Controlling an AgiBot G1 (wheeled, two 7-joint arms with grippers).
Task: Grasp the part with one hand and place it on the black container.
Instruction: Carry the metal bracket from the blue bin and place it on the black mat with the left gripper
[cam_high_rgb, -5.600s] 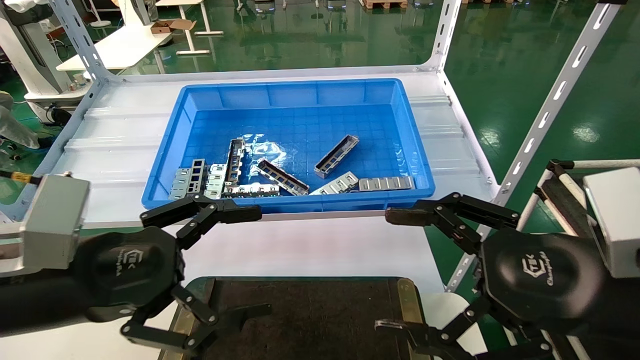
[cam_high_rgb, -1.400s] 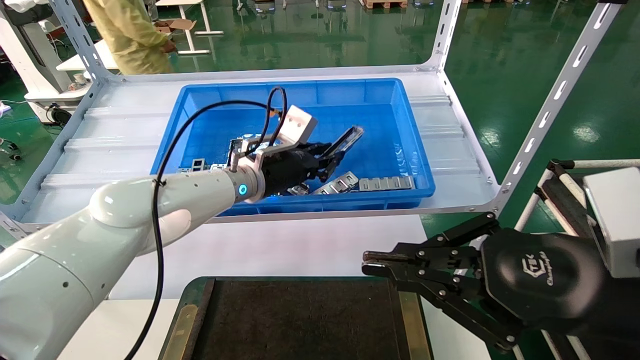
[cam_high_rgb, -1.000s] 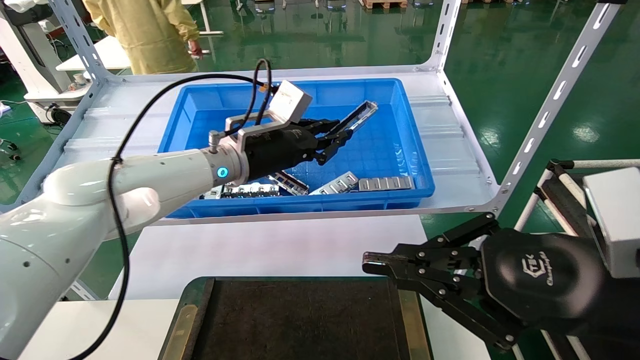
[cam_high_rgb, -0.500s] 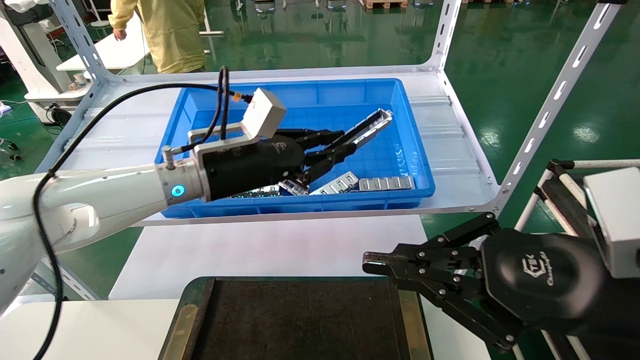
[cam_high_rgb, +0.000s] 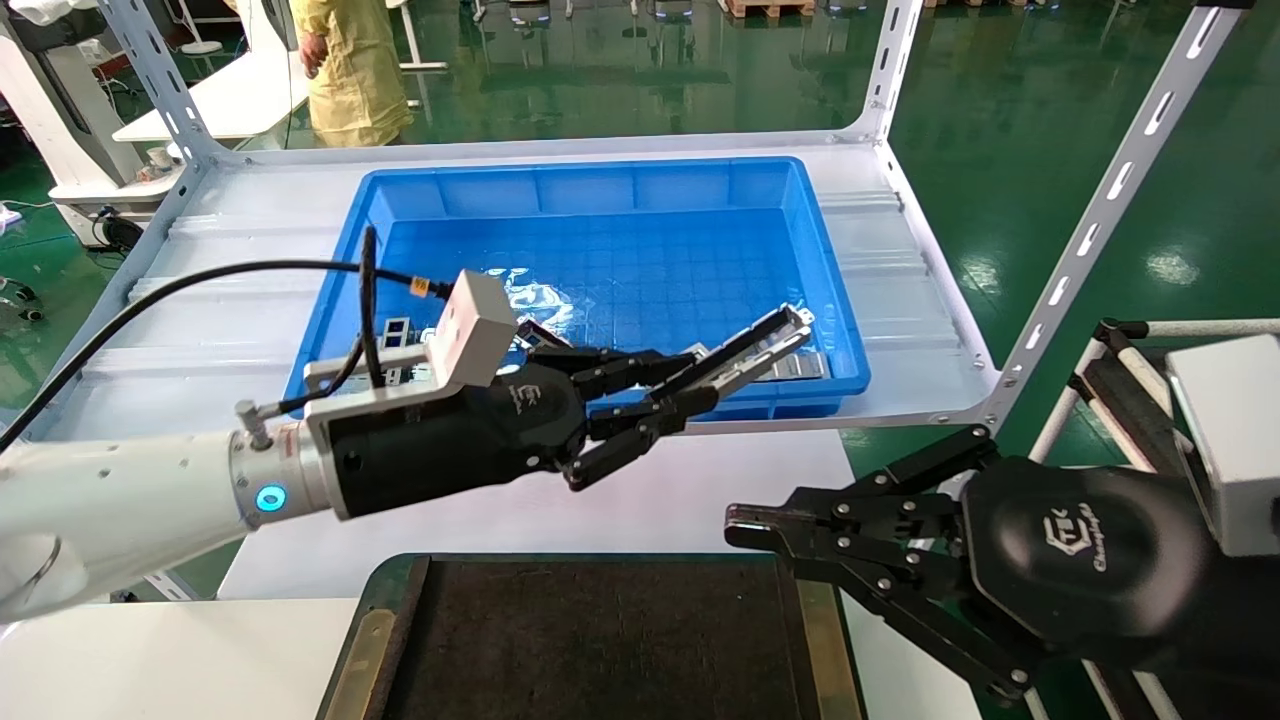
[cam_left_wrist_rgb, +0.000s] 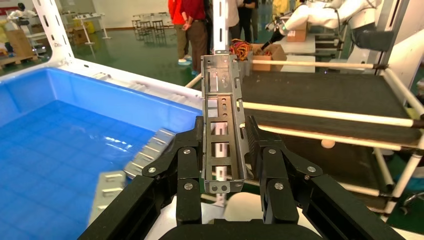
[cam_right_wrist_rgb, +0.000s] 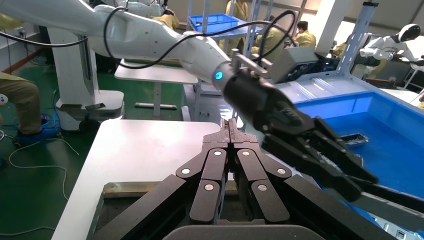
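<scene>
Shelf (cam_high_rgb: 250, 260) carries the blue bin (cam_high_rgb: 600, 190), behind and under the left gripper's reach. Black container (cam_high_rgb: 600, 640) sits on the white table (cam_high_rgb: 540, 490), below and nearer the robot than the left gripper, well apart from it.

Right gripper (cam_high_rgb: 740, 525) parked at the container's right edge, fingers pressed together, nothing in them; the right wrist view shows the tips meeting (cam_right_wrist_rgb: 229, 131).

Left gripper (cam_high_rgb: 690, 390) is in the air over the bin's front wall, pointing right and away from the robot. Fingers (cam_left_wrist_rgb: 187, 160) closed partway, clamped on both side walls of the part (cam_high_rgb: 755, 350). Grip is at the part's near end; the rest sticks out past the fingertips, angled up over the bin's front right corner, touching nothing else. In the left wrist view the part (cam_left_wrist_rgb: 221, 135) shows its open side with the row of cut-outs.

Loose plates (cam_high_rgb: 795, 365) lie on the bin floor, just below and beyond the part's far end. More plates (cam_high_rgb: 395, 335) lie behind the left wrist camera box (cam_high_rgb: 470, 325).
</scene>
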